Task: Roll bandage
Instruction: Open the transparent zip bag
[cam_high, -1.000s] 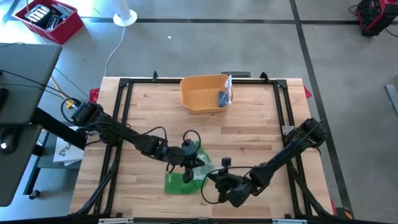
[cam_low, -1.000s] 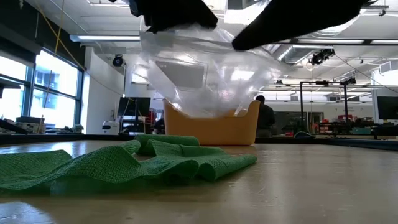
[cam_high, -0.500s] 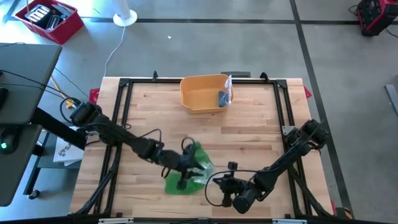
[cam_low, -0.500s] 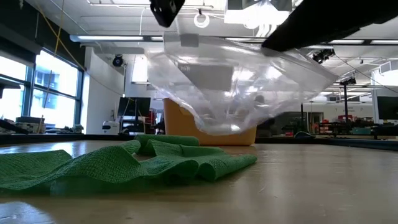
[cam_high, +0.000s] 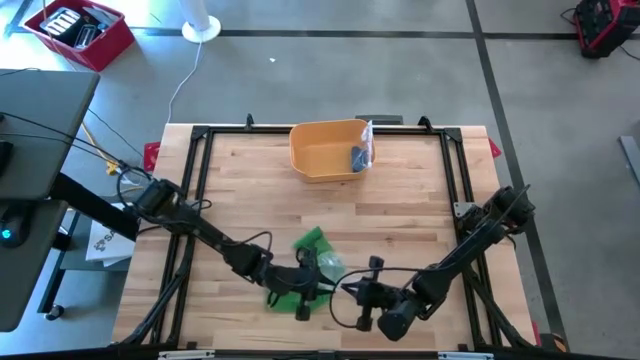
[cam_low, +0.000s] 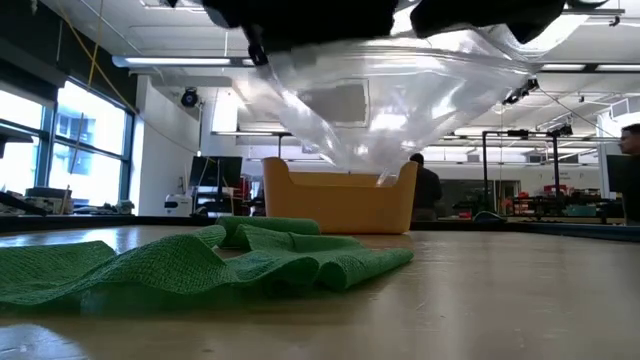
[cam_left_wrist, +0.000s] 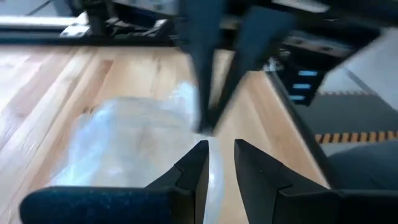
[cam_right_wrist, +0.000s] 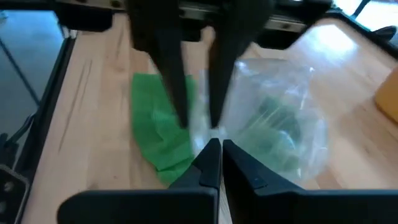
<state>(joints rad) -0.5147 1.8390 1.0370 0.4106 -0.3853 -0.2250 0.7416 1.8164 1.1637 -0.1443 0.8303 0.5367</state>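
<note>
wood table (cam_high: 400, 210): both pincers meet at clear bag (cam_low: 400, 110).

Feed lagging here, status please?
Right claw shut on clear bag. Left claw at bag too. Green bandage unrolled underneath.

The bandage (cam_low: 200, 265) is bright green with a fine woven mesh texture. Above it hangs a clear plastic bag (cam_low: 400, 110) — colourless, with pale glints on its folds. Beyond the bandage stands a mustard-yellow bin (cam_high: 325, 150) holding something dark blue-grey. The table (cam_high: 400, 215) beneath the bandage is light wood in planked strips, framed by black rails — with red tabs at two corners.
</note>
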